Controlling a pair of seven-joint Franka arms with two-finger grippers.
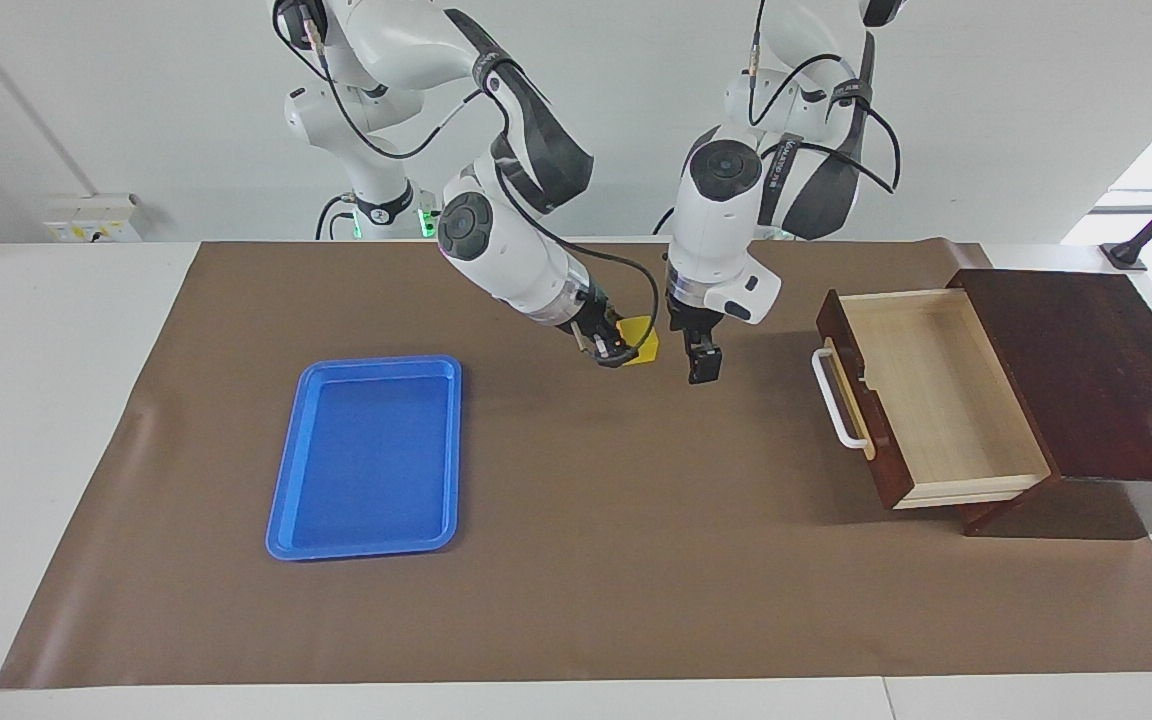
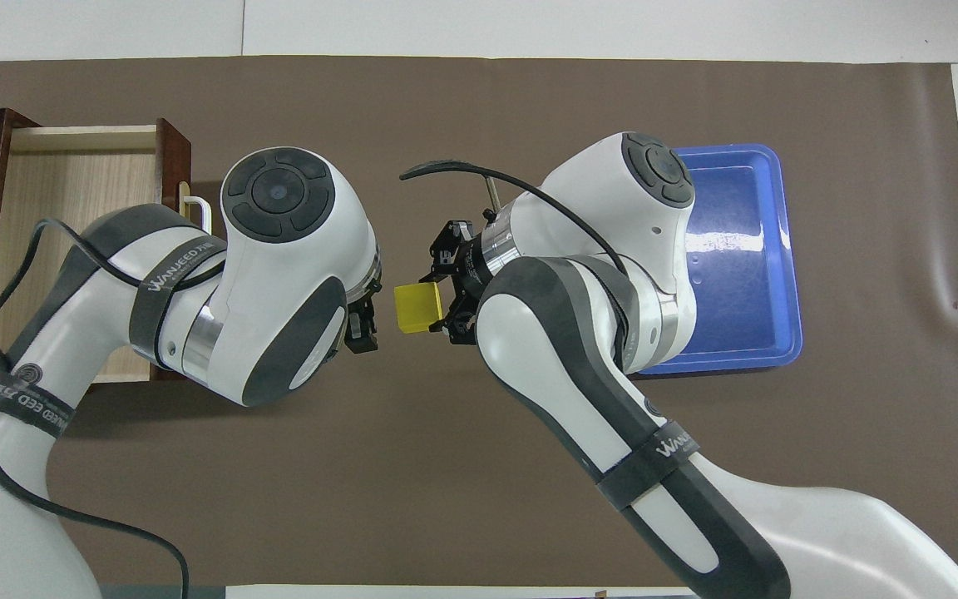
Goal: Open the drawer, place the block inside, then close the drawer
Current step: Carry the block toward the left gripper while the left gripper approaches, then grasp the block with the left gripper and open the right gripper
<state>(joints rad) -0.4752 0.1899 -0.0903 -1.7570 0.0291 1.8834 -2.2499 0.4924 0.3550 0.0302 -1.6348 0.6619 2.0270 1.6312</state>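
The drawer (image 1: 936, 395) is pulled out of its dark wooden box (image 1: 1086, 370) at the left arm's end of the table. Its light wood interior is bare and its white bar handle (image 1: 834, 400) faces the middle of the mat. It also shows in the overhead view (image 2: 71, 191). The yellow block (image 1: 644, 340) is over the middle of the mat, well above its surface. My right gripper (image 1: 619, 352) is shut on the block (image 2: 415, 308). My left gripper (image 1: 704, 368) hangs over the mat between the block and the drawer, close beside the block (image 2: 360, 329).
A flat blue tray (image 1: 368, 455) lies on the brown mat (image 1: 586, 560) toward the right arm's end and holds nothing. It also shows in the overhead view (image 2: 745, 249), partly covered by the right arm.
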